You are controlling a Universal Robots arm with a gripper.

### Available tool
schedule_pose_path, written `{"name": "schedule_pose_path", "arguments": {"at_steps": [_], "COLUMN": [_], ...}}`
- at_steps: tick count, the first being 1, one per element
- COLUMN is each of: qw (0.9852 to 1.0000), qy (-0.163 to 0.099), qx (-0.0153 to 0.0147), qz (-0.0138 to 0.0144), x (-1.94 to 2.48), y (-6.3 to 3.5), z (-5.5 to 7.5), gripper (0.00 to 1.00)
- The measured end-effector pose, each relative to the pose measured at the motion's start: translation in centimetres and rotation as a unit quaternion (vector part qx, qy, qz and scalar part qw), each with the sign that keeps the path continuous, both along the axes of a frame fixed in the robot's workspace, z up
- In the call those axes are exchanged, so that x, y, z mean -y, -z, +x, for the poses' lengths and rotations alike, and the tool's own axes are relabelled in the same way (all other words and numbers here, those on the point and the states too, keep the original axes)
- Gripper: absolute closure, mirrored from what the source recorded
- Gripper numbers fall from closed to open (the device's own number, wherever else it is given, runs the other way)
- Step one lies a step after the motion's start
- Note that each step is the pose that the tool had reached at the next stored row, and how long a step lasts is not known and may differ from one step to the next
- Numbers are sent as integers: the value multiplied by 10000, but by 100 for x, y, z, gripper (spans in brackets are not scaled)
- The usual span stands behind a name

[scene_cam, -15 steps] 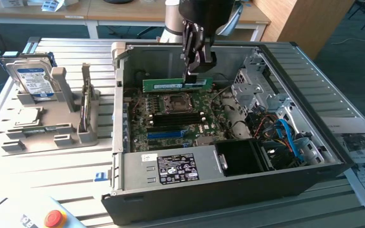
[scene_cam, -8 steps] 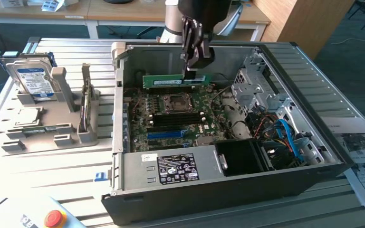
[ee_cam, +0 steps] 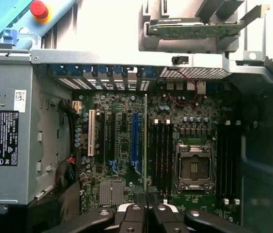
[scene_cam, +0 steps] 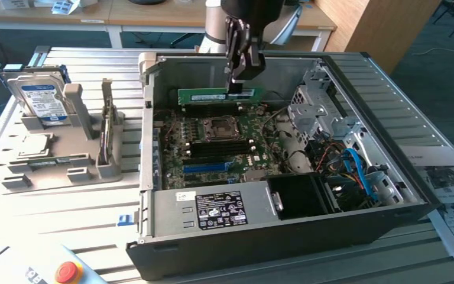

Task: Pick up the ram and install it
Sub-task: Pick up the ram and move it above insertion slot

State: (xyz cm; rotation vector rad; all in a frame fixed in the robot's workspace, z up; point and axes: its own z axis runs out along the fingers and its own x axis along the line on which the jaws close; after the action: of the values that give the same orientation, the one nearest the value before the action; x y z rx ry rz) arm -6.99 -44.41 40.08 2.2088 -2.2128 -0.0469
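Exterior view: the gripper (scene_cam: 241,76) is clamped on the ram (scene_cam: 216,94), pinching its upper edge and holding it upright inside the open computer case (scene_cam: 290,236) — at twelve o'clock from the processor socket (scene_cam: 215,127). In the wrist view it hangs edge-on, parallel to the memory slots (ee_cam: 161,155) — seemingly oriented for seating.
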Motion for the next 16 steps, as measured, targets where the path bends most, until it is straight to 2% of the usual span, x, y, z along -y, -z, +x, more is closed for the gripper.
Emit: {"name": "schedule_pose_path", "arguments": {"at_steps": [6, 12, 16], "qw": [10000, 10000, 10000], "qy": [0, 0, 0], "qx": [1, 1, 9], "qz": [0, 0, 0], "x": [-77, -83, -83], "y": [1, 4, 51], "z": [8, 8, 8], "gripper": [88, 88, 88]}}
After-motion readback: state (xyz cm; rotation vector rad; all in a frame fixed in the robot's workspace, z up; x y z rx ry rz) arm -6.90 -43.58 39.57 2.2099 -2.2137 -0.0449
